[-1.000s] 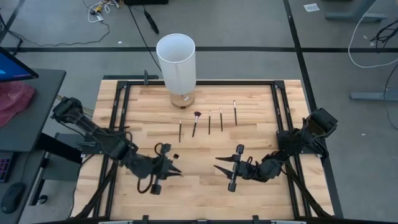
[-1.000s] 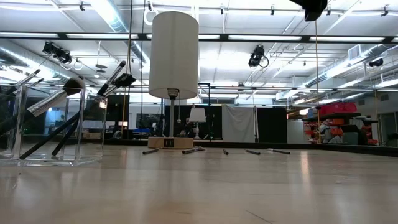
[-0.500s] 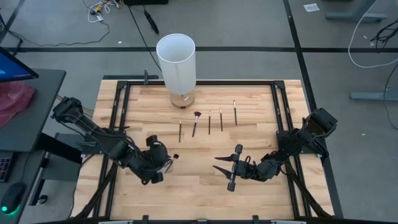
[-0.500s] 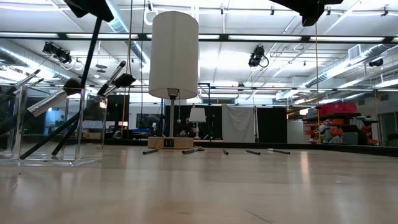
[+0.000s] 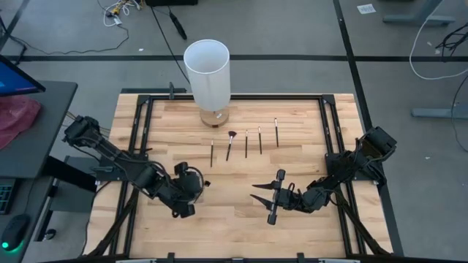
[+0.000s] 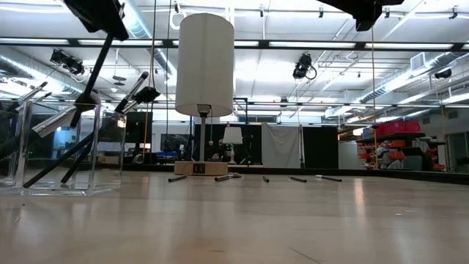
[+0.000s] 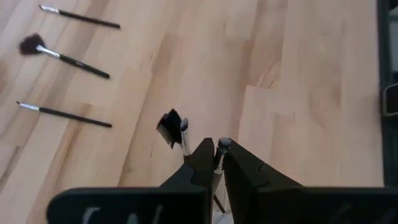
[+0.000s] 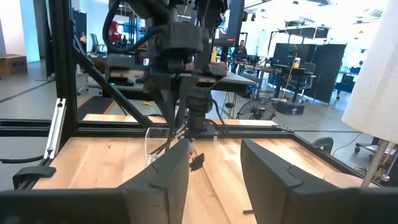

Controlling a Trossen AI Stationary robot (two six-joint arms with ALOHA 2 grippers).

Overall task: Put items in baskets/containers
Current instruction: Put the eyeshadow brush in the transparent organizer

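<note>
A makeup brush (image 6: 94, 73), lifted half a second ago, is now dipping into the clear container (image 6: 62, 147) at the table's left, clenched in the left gripper (image 7: 213, 155). The right gripper (image 5: 265, 197) is waiting, partly open; five brushes (image 5: 245, 142) lie near the lamp (image 5: 207, 73).

Grey concrete floor (image 5: 292, 29) with loose cables surrounds the light wooden table (image 5: 307, 117); ceiling strip lights (image 6: 410, 44) illuminate the hall.
</note>
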